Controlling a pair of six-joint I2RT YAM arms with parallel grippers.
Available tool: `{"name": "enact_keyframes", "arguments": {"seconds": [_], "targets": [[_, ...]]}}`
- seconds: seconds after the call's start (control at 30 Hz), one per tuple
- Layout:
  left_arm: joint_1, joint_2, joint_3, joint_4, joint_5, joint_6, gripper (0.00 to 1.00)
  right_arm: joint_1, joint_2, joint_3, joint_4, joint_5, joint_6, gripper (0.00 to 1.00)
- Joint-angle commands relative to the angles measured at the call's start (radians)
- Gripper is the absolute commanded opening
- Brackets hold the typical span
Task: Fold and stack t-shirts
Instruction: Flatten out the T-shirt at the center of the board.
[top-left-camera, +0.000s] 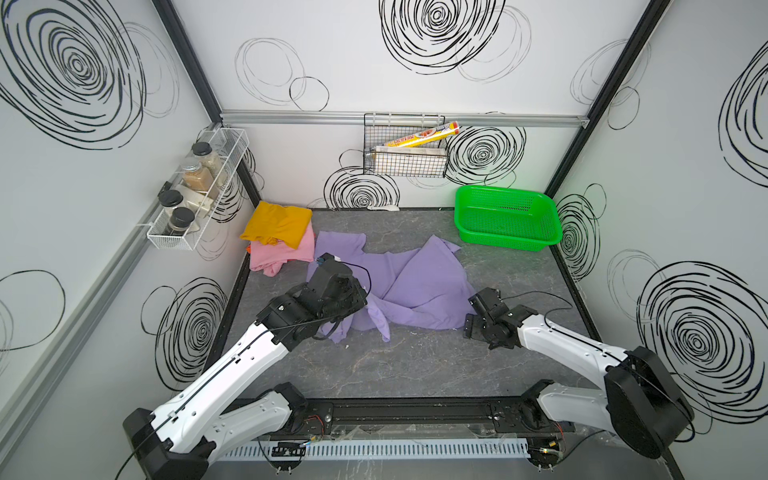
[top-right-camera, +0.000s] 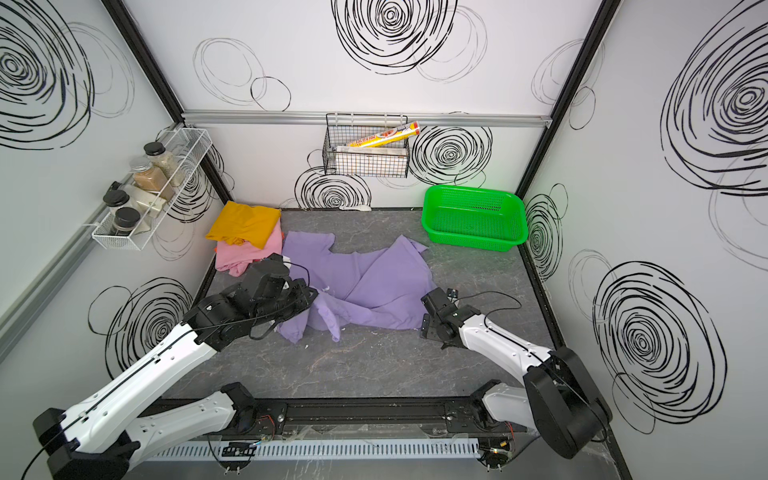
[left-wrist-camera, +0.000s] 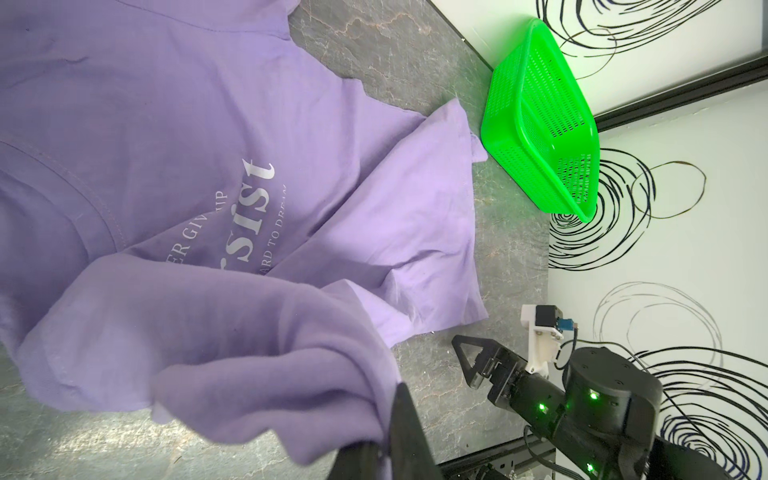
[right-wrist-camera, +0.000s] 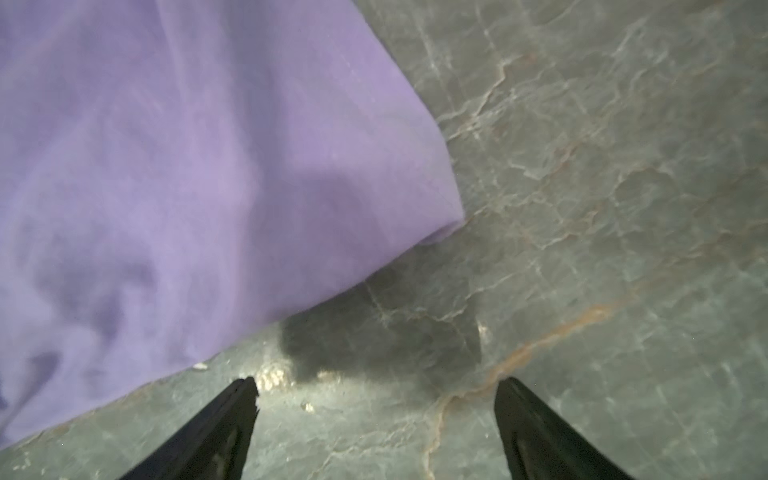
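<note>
Behind a lavender t-shirt (left-wrist-camera: 166, 104) fold, half its lettering (left-wrist-camera: 253, 208)

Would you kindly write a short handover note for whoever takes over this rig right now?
Grippers: the left gripper has its jaws shut on a bunched fold of the lavender t-shirt. The right gripper has its jaws open and empty, over the bare table beside that shirt's edge.
Things: the lavender t-shirt lies crumpled mid-table. The mustard-yellow t-shirt lies on the pink t-shirt in the far left corner.
Done: two shirts stacked.
Left: flatten and fold the lavender one, then add it to the stack.
</note>
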Motion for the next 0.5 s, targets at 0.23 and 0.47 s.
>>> {"name": "enact_keyframes", "arguments": {"seconds": [0.23, 0.47], "targets": [[0.023, -0.038, 0.023, -0.007, 0.01, 0.026, 0.0, -0.006, 0.009, -0.035, 0.253, 0.071, 0.001, 0.93], [0.048, -0.043, 0.02, -0.024, 0.029, 0.035, 0.0, -0.064, 0.0, -0.074, 0.417, -0.002, 0.026, 0.86]]}}
